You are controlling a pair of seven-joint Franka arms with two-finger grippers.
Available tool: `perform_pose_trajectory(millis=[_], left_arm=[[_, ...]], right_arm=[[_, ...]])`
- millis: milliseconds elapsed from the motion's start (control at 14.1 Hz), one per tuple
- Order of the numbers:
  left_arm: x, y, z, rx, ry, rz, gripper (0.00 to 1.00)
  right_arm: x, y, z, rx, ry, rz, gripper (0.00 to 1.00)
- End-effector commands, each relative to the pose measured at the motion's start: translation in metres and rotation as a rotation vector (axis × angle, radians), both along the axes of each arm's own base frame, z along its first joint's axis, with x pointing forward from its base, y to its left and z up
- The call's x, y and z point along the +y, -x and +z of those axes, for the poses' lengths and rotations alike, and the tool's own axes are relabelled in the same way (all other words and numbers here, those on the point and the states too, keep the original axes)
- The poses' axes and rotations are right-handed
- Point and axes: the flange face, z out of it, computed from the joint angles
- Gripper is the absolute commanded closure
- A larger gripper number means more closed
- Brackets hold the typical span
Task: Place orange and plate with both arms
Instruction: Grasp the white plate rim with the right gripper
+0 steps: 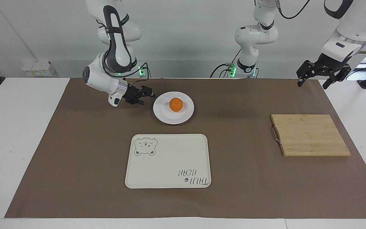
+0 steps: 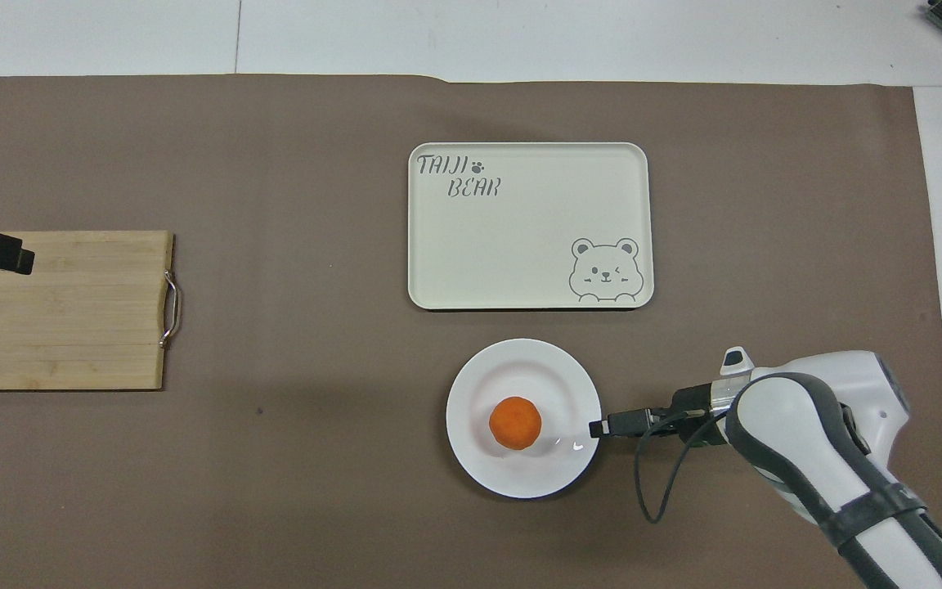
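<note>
Orange (image 1: pixel 176 104): sits in the middle of the plate, untouched.
Plate (image 1: pixel 162 113): white, on the brown mat, nearer to the robots than the bear tray (image 1: pixel 170 159).
Right gripper (image 1: pixel 149 95): low, lying sideways, fingers spread, tips right at the plate's rim on the right arm's side; I cannot tell whether they touch it.
Left gripper (image 1: pixel 313 83): up in the air, fingers spread, holding nothing, over the cutting board.
Cutting board (image 1: pixel 310 135): wooden, well apart from the plate, toward the left arm's end.
</note>
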Motion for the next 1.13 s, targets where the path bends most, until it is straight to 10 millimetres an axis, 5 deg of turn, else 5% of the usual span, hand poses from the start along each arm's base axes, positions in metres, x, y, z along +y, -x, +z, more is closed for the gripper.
perform_pose_trajectory(millis=[0, 707, 920, 1061], left_arm=[[0.004, 0.009, 0.001, 0.006, -0.018, 0.017, 0.00], [0.003, 0.009, 0.001, 0.006, -0.018, 0.016, 0.00], [0.005, 0.009, 0.001, 0.006, -0.018, 0.019, 0.00], [0.003, 0.009, 0.001, 0.006, -0.018, 0.016, 0.00]], right_arm=[[0.013, 0.007, -0.010, -0.004, -0.045, -0.021, 0.00], [0.021, 0.018, -0.023, 0.019, -0.059, -0.053, 0.00], [0.021, 0.018, -0.023, 0.024, -0.058, -0.057, 0.51], [0.020, 0.018, -0.023, 0.023, -0.056, -0.057, 0.63]])
